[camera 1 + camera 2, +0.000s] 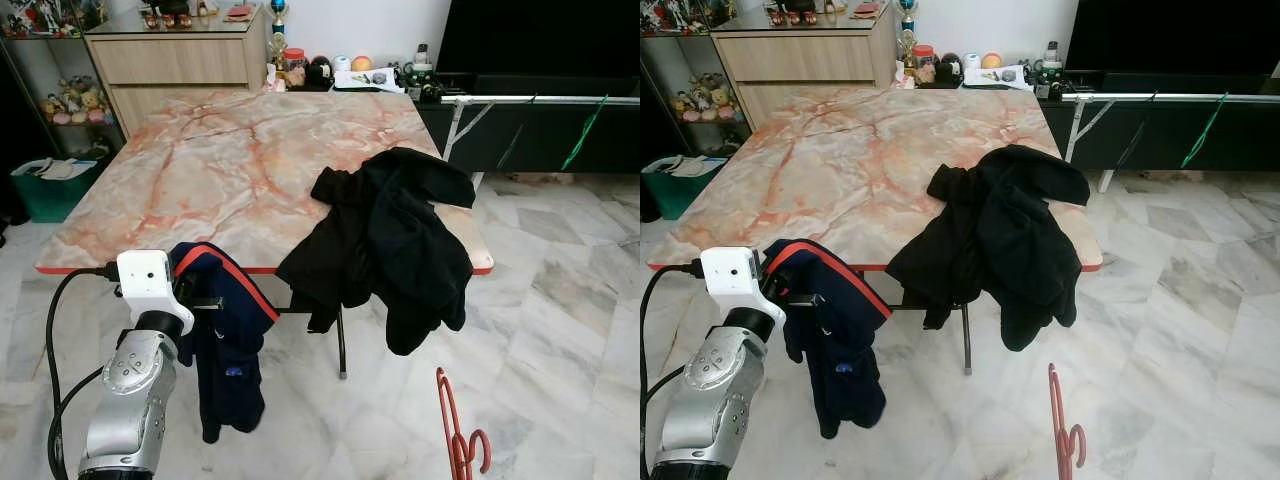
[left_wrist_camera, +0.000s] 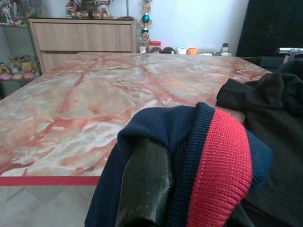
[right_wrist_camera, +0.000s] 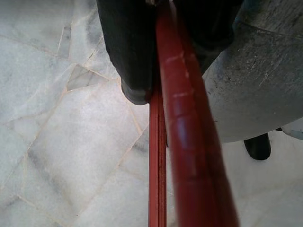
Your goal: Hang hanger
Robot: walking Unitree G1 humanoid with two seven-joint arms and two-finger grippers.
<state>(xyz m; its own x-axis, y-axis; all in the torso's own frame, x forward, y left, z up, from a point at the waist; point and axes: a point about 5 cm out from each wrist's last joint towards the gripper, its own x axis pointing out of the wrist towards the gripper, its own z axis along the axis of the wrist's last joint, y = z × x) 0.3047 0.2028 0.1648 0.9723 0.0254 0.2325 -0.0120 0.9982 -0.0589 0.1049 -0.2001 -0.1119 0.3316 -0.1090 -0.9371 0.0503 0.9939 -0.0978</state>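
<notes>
The right gripper (image 3: 156, 71) has its jaws clamped on the red hanger (image 1: 455, 430), low above the floor. The left gripper (image 2: 156, 189) has its jaws clamped on the navy top (image 1: 225, 340) at the worktop (image 1: 200, 170) edge. Keep the hanger steady and hook upright (the rail (image 1: 540, 99) stands well apart, beyond the black garment (image 1: 390, 240)).
</notes>
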